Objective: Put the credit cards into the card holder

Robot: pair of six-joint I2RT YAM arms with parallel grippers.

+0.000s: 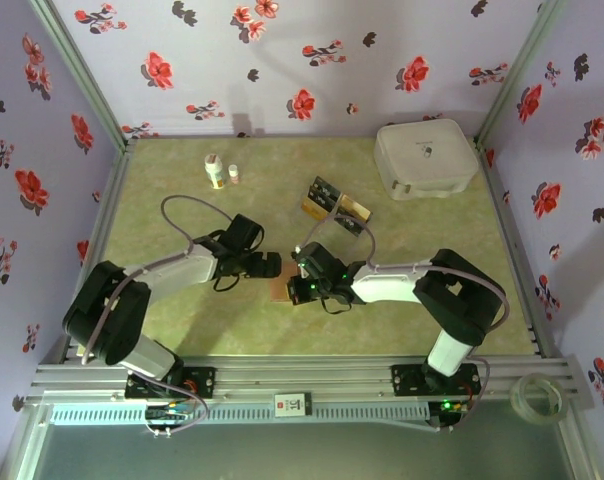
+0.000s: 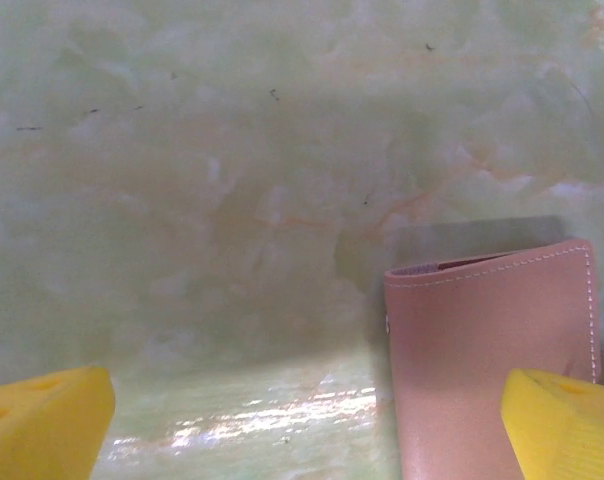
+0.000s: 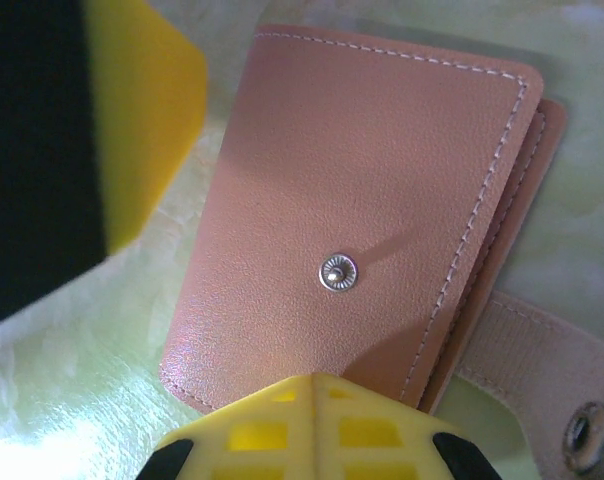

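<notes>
The white case [image 1: 425,157] sits well beyond the holder [image 1: 280,289], off to its right. My left gripper [image 1: 265,265], fingers spread, hangs at the holder's left edge. My right gripper [image 1: 304,283], also spread, is right over the closed holder. The cards [image 1: 332,205] lie near, beyond it.

From above, the card holder [image 1: 280,289] is partly hidden between the left gripper [image 1: 270,266] and the right gripper [image 1: 304,281] — only part of it shows. The cards [image 1: 334,203] are too small to count there (the labels on the two bottles [image 1: 215,171] cannot be read either). At the left wrist the holder runs off the bottom edge; at the right wrist a yellow finger [image 3: 312,425] covers its near edge — and its strap [image 3: 532,350] is cut off at the corner.
</notes>
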